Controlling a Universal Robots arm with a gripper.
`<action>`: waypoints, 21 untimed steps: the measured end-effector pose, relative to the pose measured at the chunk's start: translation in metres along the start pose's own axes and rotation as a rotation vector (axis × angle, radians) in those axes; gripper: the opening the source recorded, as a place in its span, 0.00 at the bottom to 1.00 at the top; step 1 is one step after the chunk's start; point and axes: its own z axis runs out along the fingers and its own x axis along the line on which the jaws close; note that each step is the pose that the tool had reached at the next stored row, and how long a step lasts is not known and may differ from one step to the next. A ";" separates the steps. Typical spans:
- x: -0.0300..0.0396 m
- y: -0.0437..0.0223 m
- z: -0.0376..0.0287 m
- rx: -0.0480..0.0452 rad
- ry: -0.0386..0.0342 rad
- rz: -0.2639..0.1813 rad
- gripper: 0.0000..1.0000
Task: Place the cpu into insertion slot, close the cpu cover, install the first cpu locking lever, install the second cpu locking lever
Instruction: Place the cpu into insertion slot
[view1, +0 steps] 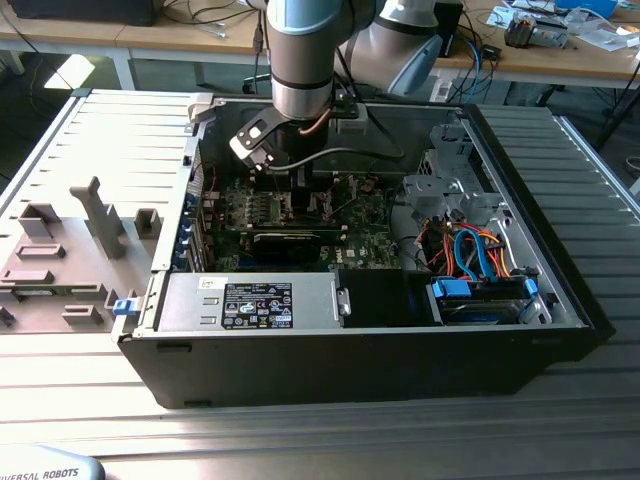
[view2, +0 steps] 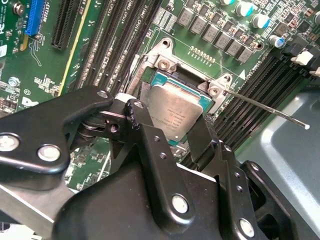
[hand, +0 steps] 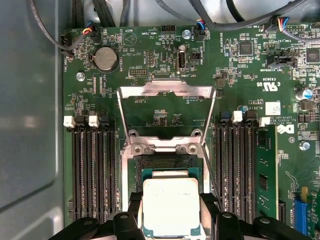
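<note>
First wrist view showed the cpu (hand: 171, 200) clamped by two opposite edges between the narrowly parted jaws of the gripper (hand: 171, 216), directly over the insertion slot (hand: 162, 162). Beyond it the cpu cover (hand: 165, 89) stood hinged open.

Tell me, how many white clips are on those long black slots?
4 white clips in the first wrist view: two on each side of the open cpu cover; others may be hidden.
</note>
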 end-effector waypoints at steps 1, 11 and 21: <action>0.0001 -0.0002 0.0001 0.0001 -0.0002 0.000 0.54; 0.0004 -0.0011 0.0015 0.0000 0.0000 0.000 0.54; 0.0009 -0.0023 0.0033 0.0000 -0.0001 0.000 0.54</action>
